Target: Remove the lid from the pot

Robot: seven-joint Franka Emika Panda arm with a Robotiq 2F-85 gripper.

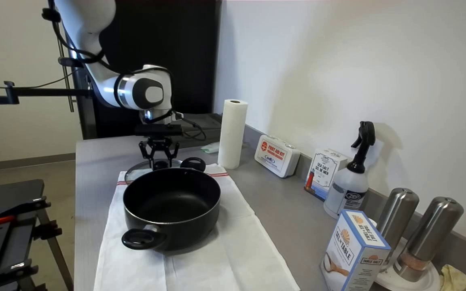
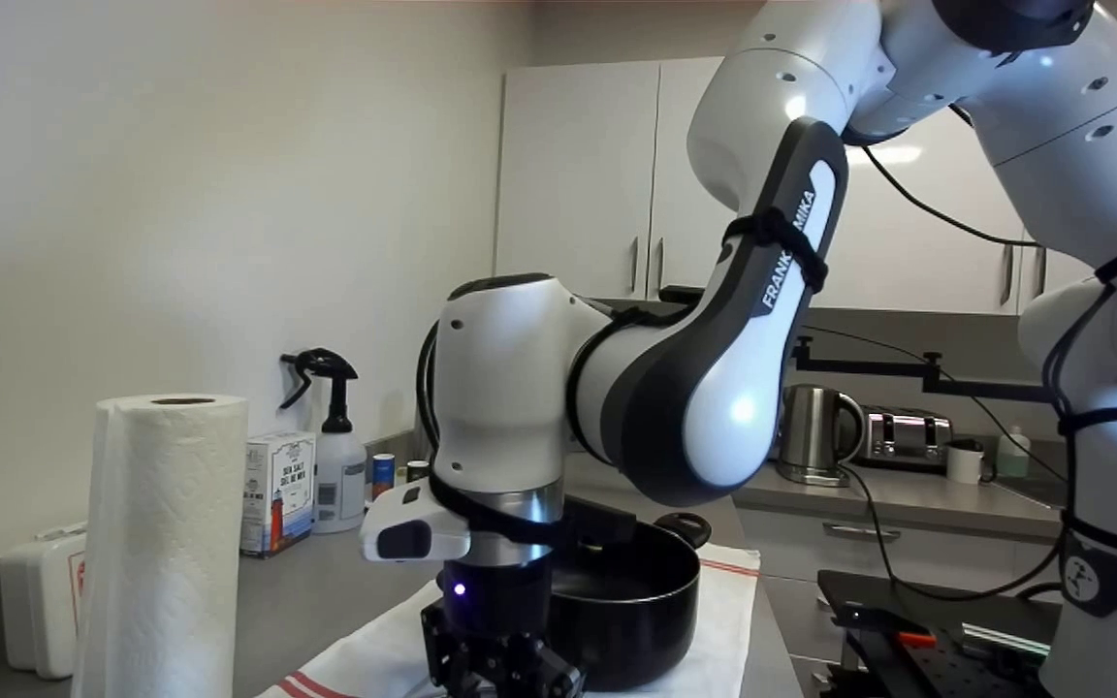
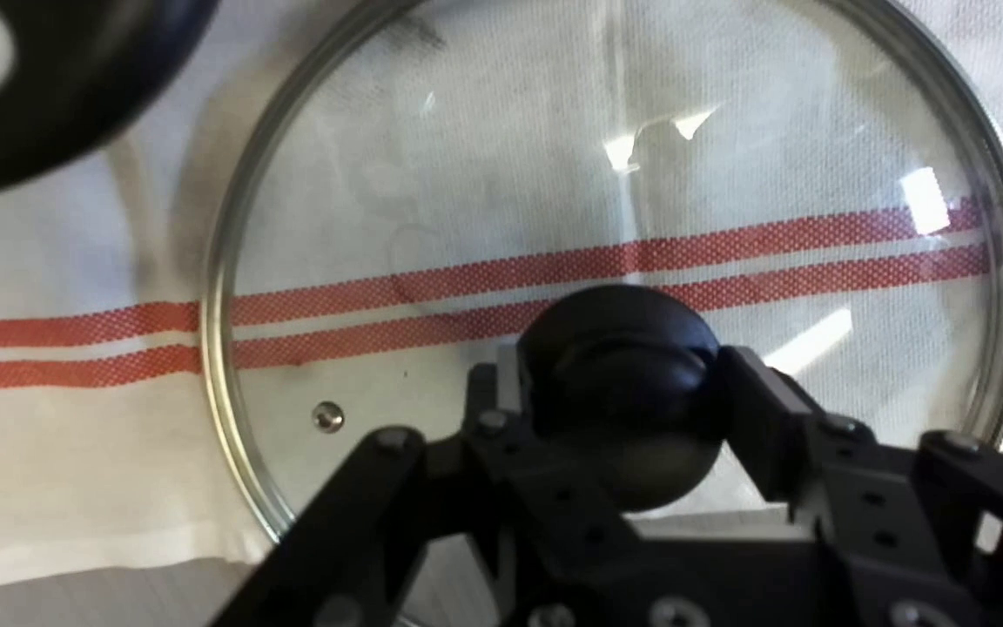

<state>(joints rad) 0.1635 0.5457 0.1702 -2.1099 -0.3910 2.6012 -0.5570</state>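
Because the lid [image 3: 545,200] is a glass disc in a thin metal rim, it should behave as a stiff, brittle piece with a fair bit of weight, smooth enough to slide if pinched by the pane; the black centre knob [image 3: 623,392] is the place to hold it. That is where the claw [image 1: 161,162] is, its two fingers opening on opposite sides of the knob in the wrist view. The lid is already off the pot [image 1: 194,232] and just beside it, over the striped end of the white cloth [image 1: 237,250] on the worktop [image 1: 281,210], part of its edge reaching past the hem. A domed knob could let the disc tip or twist, I judge, and the pot handle [image 1: 193,163] beside it is close enough to knock, so a level, gentle release seems right. The pot stands open and upright, only dark coating visible inside. Of the other containers, the first aid kit [image 1: 276,156] is closed, the sea salt box [image 1: 325,171] and table salt box [image 1: 354,254] hide their contents, the spray bottle's [image 1: 346,188] fill is hard to read, and the front steel mill [image 1: 431,234] shows pinkish grains [image 1: 414,260] near its base
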